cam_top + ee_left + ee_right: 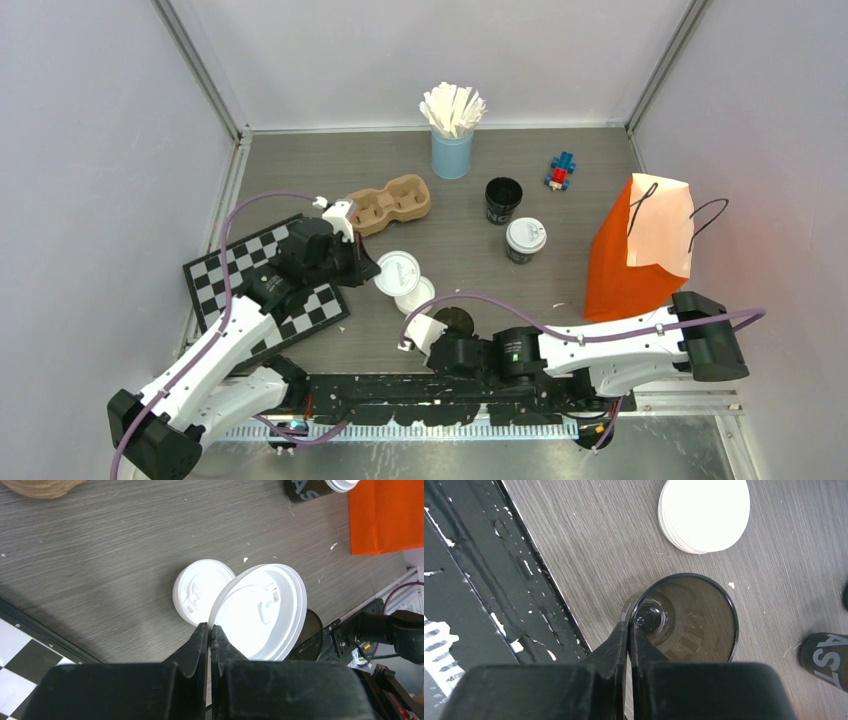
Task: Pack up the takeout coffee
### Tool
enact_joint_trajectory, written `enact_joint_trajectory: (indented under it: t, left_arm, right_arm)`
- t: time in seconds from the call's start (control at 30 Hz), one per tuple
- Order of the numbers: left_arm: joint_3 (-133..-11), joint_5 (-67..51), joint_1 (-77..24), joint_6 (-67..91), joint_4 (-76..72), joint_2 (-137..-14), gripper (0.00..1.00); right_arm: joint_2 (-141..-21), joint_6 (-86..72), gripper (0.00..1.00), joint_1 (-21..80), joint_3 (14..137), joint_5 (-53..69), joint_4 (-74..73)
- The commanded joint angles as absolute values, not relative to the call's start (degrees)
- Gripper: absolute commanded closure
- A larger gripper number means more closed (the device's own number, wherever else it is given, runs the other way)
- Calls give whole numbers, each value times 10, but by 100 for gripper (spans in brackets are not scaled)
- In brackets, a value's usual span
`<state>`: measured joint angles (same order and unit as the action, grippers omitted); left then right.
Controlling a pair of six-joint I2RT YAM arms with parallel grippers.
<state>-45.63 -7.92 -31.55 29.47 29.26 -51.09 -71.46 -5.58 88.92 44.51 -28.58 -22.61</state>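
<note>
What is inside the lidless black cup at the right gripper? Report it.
The cup looks empty: only its brown inner wall and base show. The right gripper is shut on its near rim, one jaw inside hiding a sliver of wall.

**Back row, standing:** stirrer cup (pixel 452 152), cardboard carrier (pixel 392 203), open black cup (pixel 503 199), small toy (pixel 561 172). A lane of bare table (pixel 330 165) runs between the carrier and the open black cup.
**Right:** tall orange bag (pixel 625 270), with lidded cup (pixel 525 240) near its left face and a narrow gap between them.
**Centre front, crowded:** held lid (pixel 262 612) pinched in left gripper (pixel 210 626); loose lid (pixel 197 592) just beside it; near cup (pixel 689 617) clamped at the rim by right gripper (pixel 629 622).
**Left:** checkerboard (pixel 225 275), flat, under the left arm.
**Open lane:** loose lid across to lidded cup.
</note>
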Motion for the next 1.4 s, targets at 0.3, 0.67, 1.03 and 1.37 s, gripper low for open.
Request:
enact_joint_trajectory:
  t: [0.3,0.67,1.03,1.37]
  left_arm:
    - [-454,-169,-313,260,298,-492,100]
    - [-490,-222,-312,241,379,-505,100]
    - [-519,-258,-313,231,409,-545,100]
    - [-520,-291,-314,235,410,-566,100]
  right_arm:
    - [-718,-59,62,893,532,-292,-272]
    - [-664,93,43,895,602,-320,-306]
    - [-625,363,35,895,549,-266,-219]
    - [-697,431,41,894,578,-268,-234]
